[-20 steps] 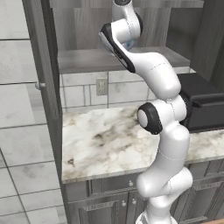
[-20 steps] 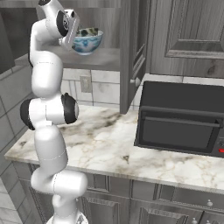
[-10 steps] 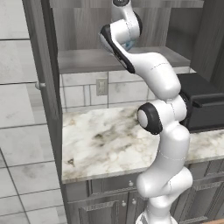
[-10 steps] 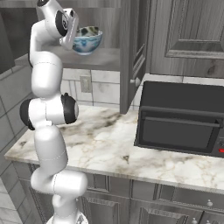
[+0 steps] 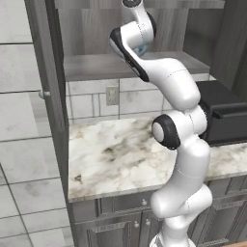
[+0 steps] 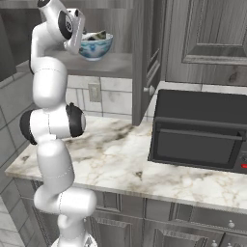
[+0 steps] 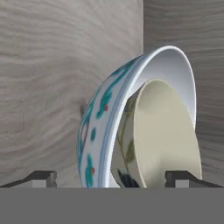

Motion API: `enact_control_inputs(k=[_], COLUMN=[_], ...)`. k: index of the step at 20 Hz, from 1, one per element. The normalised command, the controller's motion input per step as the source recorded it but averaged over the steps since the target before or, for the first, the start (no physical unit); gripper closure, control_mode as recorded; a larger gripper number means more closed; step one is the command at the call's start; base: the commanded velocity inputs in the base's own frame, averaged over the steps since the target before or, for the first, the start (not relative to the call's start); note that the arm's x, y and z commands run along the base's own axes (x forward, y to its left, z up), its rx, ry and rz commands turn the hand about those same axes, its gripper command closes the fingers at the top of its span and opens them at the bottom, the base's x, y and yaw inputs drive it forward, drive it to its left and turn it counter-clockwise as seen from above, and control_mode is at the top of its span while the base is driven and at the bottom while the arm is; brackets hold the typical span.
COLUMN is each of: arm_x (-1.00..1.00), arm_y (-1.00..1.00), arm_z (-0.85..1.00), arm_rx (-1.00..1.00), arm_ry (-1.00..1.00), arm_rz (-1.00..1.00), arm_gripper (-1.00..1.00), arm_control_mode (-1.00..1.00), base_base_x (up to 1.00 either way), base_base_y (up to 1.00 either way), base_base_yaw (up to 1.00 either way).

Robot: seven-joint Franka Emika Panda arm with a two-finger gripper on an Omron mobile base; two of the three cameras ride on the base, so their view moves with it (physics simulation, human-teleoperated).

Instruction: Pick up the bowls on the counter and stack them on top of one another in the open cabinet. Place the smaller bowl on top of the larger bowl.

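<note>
Bowls, two, nested, on the grey shelf of the open cabinet (image 6: 140, 58).

Right base view: larger bowl (image 6: 95, 47) stands upright on the cabinet shelf (image 6: 113, 63), blue pattern on a white outside, small foot touching the shelf. Smaller bowl (image 6: 98, 35) sits inside it, its rim just rising above the larger rim. Arm reaches up beside the bowls, the hand close against their left side. Long cabinet door hangs open at the middle of the picture. Black microwave (image 6: 198, 130) rests on the tabletop (image 6: 116, 159), well apart from the bowls. Wall outlet (image 6: 94, 91) sits below the shelf.

Left base view: arm covers the bowls almost wholly; a sliver of pale blue (image 5: 141, 49) shows behind the upper link, on the shelf. Marble tabletop with brown-grey veining lies bare in front of the arm; grey drawer fronts (image 5: 120, 207) with small knobs run beneath it.

Hand view: picture is rolled, so the bowls appear on edge. Larger bowl (image 7: 98, 131) shows teal and red figures on white, with a blue line at the rim. Smaller bowl (image 7: 164, 131) lies within it, pale cream inside, grey-beige outside. Wood-grain cabinet panel stands behind.

Gripper (image 7: 114, 178): jaws released, spread wide, one tip outside the nested bowls, the other over the smaller bowl's inside, holding nothing.
</note>
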Motion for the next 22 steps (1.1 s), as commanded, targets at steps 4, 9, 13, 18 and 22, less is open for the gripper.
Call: enact_control_inputs(k=[4,9,13,18,22], arm_x=[-0.31,-0.38,-0.50,-0.57,-0.59], arm_y=[0.00,0.00,0.00,0.00,0.00], arm_z=[0.00,0.04,0.18,0.23,0.22], arm_rx=[-0.01,-0.01,-0.02,0.00,0.00], arm_ry=[-0.12,-0.13,-0.13,-0.10,-0.07], arm_rz=[0.00,0.00,0.00,0.00,0.00], arm_gripper=[-1.00,-1.00,-1.00,-1.00,-1.00], arm_control_mode=[-1.00,-1.00,-1.00,-1.00,-1.00], base_base_x=[0.00,0.00,0.00,0.00,0.00], base_base_y=[0.00,0.00,0.00,0.00,0.00], base_base_yaw=[0.00,0.00,0.00,0.00,0.00])
